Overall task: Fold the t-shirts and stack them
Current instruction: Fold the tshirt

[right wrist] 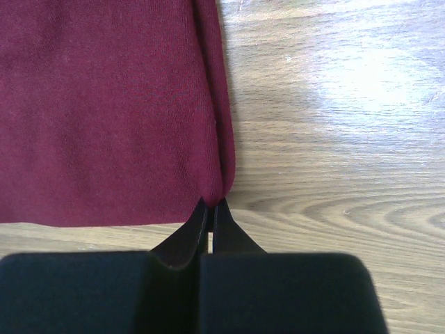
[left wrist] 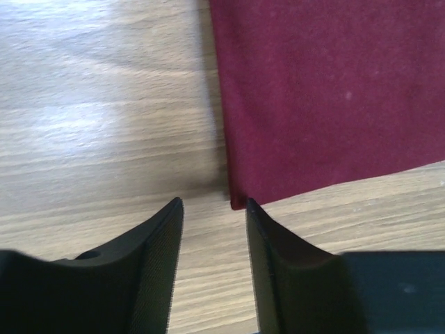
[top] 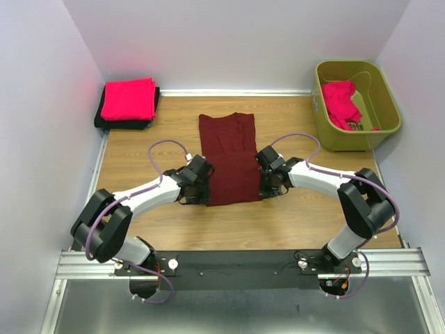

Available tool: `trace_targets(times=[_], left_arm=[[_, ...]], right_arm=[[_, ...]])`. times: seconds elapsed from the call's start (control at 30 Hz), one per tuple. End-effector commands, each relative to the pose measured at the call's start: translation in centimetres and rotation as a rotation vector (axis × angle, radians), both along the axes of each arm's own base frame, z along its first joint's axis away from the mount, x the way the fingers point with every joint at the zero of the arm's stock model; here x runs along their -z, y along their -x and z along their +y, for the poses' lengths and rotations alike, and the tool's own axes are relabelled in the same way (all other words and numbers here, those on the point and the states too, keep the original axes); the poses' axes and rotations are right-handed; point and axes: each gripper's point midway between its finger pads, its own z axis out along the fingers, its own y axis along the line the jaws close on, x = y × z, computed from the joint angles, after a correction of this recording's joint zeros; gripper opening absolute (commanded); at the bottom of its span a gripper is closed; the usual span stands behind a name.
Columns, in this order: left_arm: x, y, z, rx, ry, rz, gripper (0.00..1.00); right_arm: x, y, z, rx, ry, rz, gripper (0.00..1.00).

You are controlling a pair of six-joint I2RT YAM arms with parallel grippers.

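A dark maroon cloth t-shirt [top: 229,158], folded into a long strip, is laid at the centre of the light wooden table [top: 139,149]. Its 7 o'clock corner is seen at the mouth of the left gripper [left wrist: 214,209], whose jaws are held partly apart with nothing grasped. Its 5 o'clock corner is touched by the tips of the right gripper [right wrist: 211,209], which is closed tight; whether cloth is pinched cannot be told. At 10 o'clock a folded pinkish-red t-shirt [top: 128,99] is stacked on a black t-shirt [top: 124,124]. At 2 o'clock a crumpled pinkish-red t-shirt [top: 341,103] is held in an olive-green plastic bin [top: 389,108].

The wooden table [top: 149,225] bears a maroon t-shirt [top: 229,156], a folded stack [top: 128,103] and an olive bin [top: 351,139].
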Motion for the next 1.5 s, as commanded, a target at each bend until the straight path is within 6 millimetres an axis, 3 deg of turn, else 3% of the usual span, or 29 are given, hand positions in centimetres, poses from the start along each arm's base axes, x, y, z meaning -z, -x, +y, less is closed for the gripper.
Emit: trace_targets(times=[0.0, 0.17, 0.3, 0.73, 0.9, 0.93, 1.0, 1.07, 1.17, 1.2, 1.23, 1.3, 1.37, 1.4, 1.47], left_arm=[[-0.8, -1.1, -1.5, -0.002, 0.012, -0.031, 0.47], [-0.4, -1.3, -2.4, 0.004, -0.018, -0.016, 0.46], [0.8, -1.1, -1.7, -0.020, -0.093, 0.014, 0.46], [4.2, 2.1, -1.2, -0.002, -0.227, 0.125, 0.45], [5.4, 4.3, -0.8, 0.024, -0.261, 0.173, 0.13], [5.5, 4.7, -0.8, 0.029, -0.258, 0.187, 0.03], [5.6, 6.6, -0.8, 0.057, -0.259, 0.222, 0.00], [5.0, 8.3, -1.1, 0.091, -0.255, 0.243, 0.00], [2.9, 12.8, -1.6, 0.173, -0.255, 0.277, 0.00], [2.5, 14.1, -1.6, 0.188, -0.254, 0.295, 0.00], [1.9, 17.0, -1.6, 0.232, -0.264, 0.341, 0.00], [0.3, 19.6, -2.3, 0.271, -0.210, 0.381, 0.00], [-1.2, 21.9, -3.0, 0.299, -0.173, 0.428, 0.00], [-2.5, 22.0, -3.7, 0.309, -0.133, 0.424, 0.00], [-4.6, 21.0, -4.7, 0.318, -0.078, 0.389, 0.00]], right_arm=[[3.8, 3.1, -3.0, -0.019, 0.139, 0.101, 0.01], [3.8, 3.3, -3.1, -0.031, 0.137, 0.104, 0.01], [3.7, 3.5, -3.1, -0.036, 0.134, 0.103, 0.01], [3.5, 3.8, -3.5, -0.060, 0.135, 0.095, 0.01], [3.4, 4.3, -3.5, -0.083, 0.124, 0.102, 0.01], [3.5, 5.0, -3.6, -0.096, 0.112, 0.120, 0.01], [2.8, 5.9, -3.9, -0.108, 0.093, 0.129, 0.01], [2.5, 8.1, -4.1, -0.131, 0.056, 0.185, 0.00], [0.5, 12.9, -5.4, -0.186, 0.056, 0.306, 0.01], [-0.1, 13.7, -5.7, -0.193, 0.058, 0.321, 0.01], [-1.7, 14.0, -5.7, -0.200, 0.028, 0.283, 0.01], [-3.5, 15.5, -6.5, -0.188, 0.020, 0.306, 0.01], [-5.7, 15.8, -6.2, -0.185, -0.032, 0.276, 0.01], [-6.2, 16.3, -6.7, -0.182, -0.017, 0.293, 0.00], [-8.4, 14.7, -6.6, -0.167, 0.000, 0.225, 0.00]])
